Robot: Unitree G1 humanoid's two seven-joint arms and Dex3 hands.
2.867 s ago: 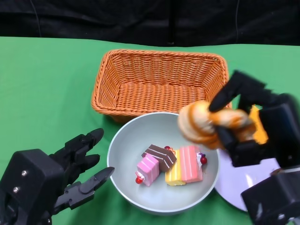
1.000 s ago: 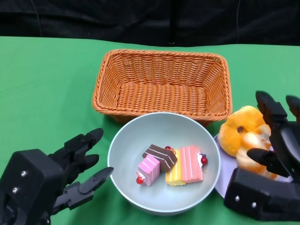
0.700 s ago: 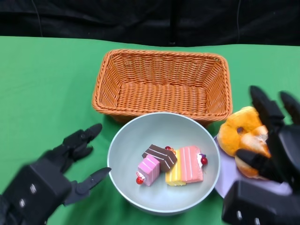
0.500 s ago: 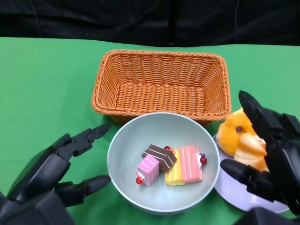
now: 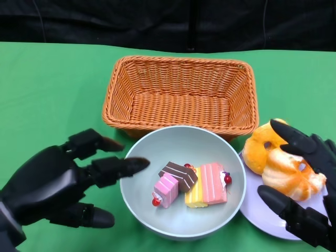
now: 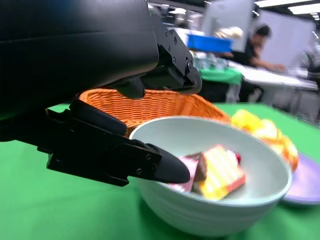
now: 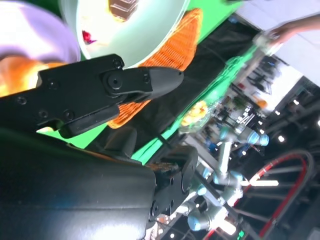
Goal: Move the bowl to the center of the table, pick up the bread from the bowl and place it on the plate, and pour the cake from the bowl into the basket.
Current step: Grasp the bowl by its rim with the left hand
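Hands first: left hand [image 5: 55,181] sits low beside the bowl [image 5: 144,157], fingers spread and reaching toward it, nothing held. One fingertip lies at the bowl's near-left rim in the head view; the left wrist view shows a finger [image 6: 150,162] right against the outer wall of the bowl [image 6: 215,210], contact likely but can't confirm.

Right hand [image 5: 307,189] is on the opposite side of the bowl, fingers apart and empty, bracketing the bread [image 5: 275,157] without gripping it: one finger arcs over the far side of the bread, another lies on the near side over the plate [image 5: 257,210]. Whether those fingers touch the bread can't be told. Right wrist view shows a straight finger [image 7: 145,82] pointing out past the bowl [image 7: 145,30] and basket [image 7: 172,55].

Bread rests on the plate, just inside the right hand's span, long axis running diagonally from the basket corner toward the hand. Plate edge tucks under the bowl's rim on the right-hand side.

Cake pieces [image 5: 191,184] lie in the bowl between the two hands, a loose row angled across the bowl floor, closer to the left hand. Basket [image 5: 181,92] sits beyond both hands, touching the bowl's far rim, long axis running side to side.
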